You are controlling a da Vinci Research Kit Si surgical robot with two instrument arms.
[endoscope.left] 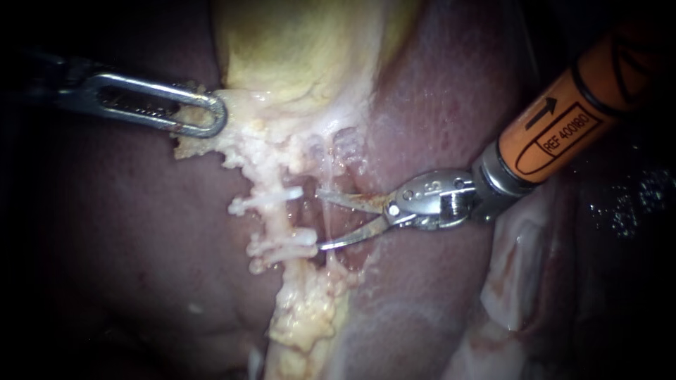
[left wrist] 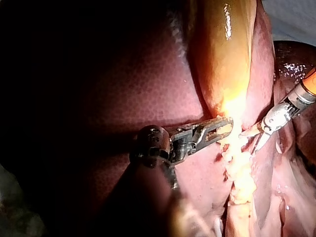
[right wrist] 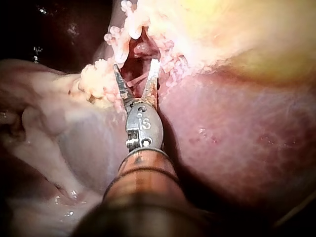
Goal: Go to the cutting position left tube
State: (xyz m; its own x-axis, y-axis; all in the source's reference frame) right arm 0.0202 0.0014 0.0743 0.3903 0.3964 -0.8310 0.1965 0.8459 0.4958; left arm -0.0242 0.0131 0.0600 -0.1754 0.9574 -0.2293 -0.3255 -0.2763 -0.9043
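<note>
Our right instrument has its two blades spread apart, the tips just short of the left tube. That tube is a pale cord carrying two white clips. A thin strand runs between the blades. Our left instrument pinches fatty tissue at the foot of the gallbladder, with liver on both sides.

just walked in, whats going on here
The left instrument has its jaws shut on the pale fatty tissue at the gallbladder's edge, holding it. The right instrument, tipped with blades, stands open beside the tube, aimed at the stretch between two white clips. The tube looks uncut.
</note>
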